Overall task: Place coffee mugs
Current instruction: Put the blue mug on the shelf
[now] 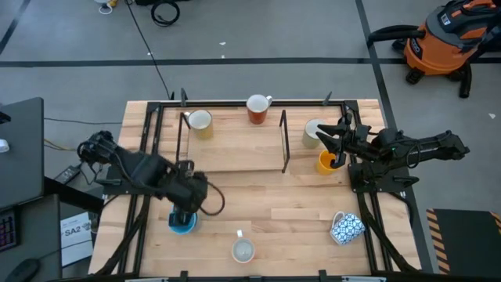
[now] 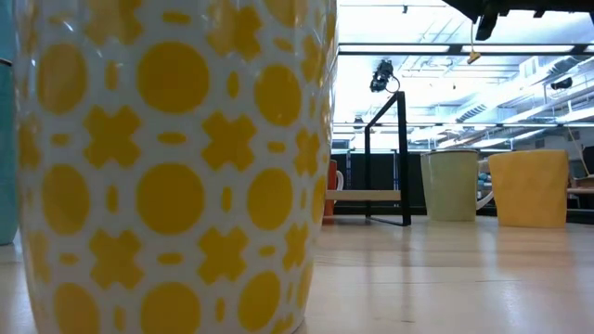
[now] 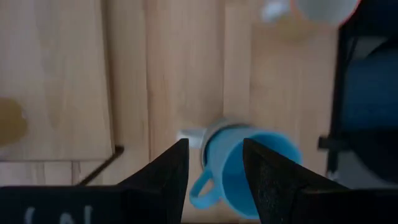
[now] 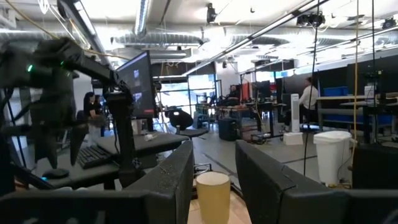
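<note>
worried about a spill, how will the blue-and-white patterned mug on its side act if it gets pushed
The blue-and-white patterned mug lies tipped over, so a nudge would probably roll it on its round wall until the handle catches. It looks like glazed ceramic: likely stiff, smooth to grip, and liable to chip if it rolls off the table edge close by.

Grey concrete floor (image 1: pixel 258 35) wraps the wooden desk (image 1: pixel 258 200), crossed by dark tape lines. Up at two o'clock in the high view sits an orange shop vacuum (image 1: pixel 445 39) with a black hose; at eleven o'clock a coil of black cable (image 1: pixel 164 12) lies on the floor, one lead running down toward the desk. At nine o'clock, a dark monitor (image 1: pixel 21 149) stands beside it.

Out across the room, the right wrist view shows an open workshop: exposed ducts and long ceiling lights (image 4: pixel 144 15), a screen on a stand (image 4: pixel 138 81), an office chair (image 4: pixel 189 132), a white bin (image 4: pixel 331 155), people standing at far benches (image 4: pixel 308 96). The low view catches bright ceiling strips (image 2: pixel 445 51).
</note>
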Robot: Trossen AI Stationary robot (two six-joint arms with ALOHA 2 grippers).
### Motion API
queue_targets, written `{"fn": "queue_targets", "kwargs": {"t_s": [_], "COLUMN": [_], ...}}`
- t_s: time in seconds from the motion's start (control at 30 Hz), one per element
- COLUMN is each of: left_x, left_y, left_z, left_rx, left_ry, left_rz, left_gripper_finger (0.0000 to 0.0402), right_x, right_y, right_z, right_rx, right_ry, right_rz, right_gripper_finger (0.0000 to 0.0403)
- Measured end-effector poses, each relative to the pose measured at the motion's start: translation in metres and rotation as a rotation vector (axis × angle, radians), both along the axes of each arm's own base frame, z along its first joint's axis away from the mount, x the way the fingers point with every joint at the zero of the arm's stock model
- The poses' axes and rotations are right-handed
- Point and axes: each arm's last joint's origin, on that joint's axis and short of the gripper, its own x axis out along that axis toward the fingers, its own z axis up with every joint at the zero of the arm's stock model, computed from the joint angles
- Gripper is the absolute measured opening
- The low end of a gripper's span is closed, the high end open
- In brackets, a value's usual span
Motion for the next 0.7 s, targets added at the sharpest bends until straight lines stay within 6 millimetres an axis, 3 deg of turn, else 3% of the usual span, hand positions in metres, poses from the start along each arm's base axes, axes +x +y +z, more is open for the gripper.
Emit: {"fn": "queue_targets", "kwargs": {"t_s": [0.33, 0.7], "left_x": [-0.005, -0.009], "left_y": [-0.009, -0.012], "left_z": [-0.047, -0.064], "left_rx": [0.076, 0.063], "left_ry": [0.168, 0.254], "left_rz": [0.030, 0.019], "left_gripper_finger": [0.0158, 0.0158], "right_x": [0.000, 0.000], "right_y": [0.000, 0.000], "right_z": [0.000, 0.000], "right_rx": [-0.001, -0.002], "right_ry": [0.003, 0.005], "right_rz": [-0.001, -0.001], "right_gripper_finger": [0.0125, 0.0125]}}
